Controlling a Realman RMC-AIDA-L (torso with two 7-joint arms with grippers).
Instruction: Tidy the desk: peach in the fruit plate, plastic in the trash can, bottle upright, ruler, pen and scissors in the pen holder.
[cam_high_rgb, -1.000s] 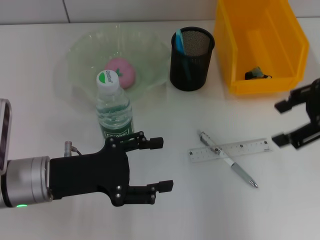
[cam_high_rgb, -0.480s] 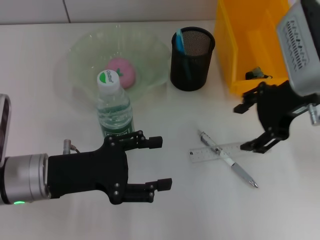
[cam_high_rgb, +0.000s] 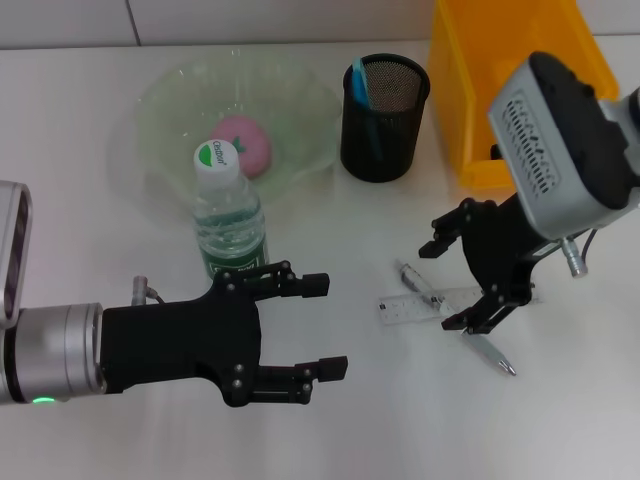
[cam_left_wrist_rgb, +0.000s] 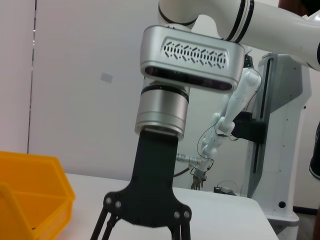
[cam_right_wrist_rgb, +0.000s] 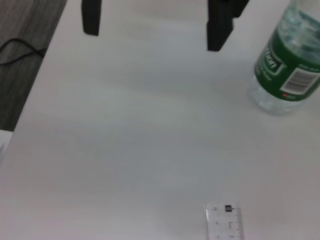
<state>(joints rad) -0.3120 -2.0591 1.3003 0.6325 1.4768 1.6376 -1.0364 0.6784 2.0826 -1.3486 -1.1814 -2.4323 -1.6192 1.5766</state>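
I've got the right gripper wide open, empty, hanging over the pen and ruler, which lie crossed on the desk. Left gripper also open w/ nothing held, hovering just in front of the upright bottle. Peach sits in the fruit plate, pen holder beside it

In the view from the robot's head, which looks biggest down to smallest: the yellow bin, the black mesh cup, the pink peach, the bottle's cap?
1. Yellow plastic bin, though the right arm hides part of it.
2. Black mesh pen holder.
3. Pink peach.
4. Green-and-white bottle cap, which sits nearer the camera.
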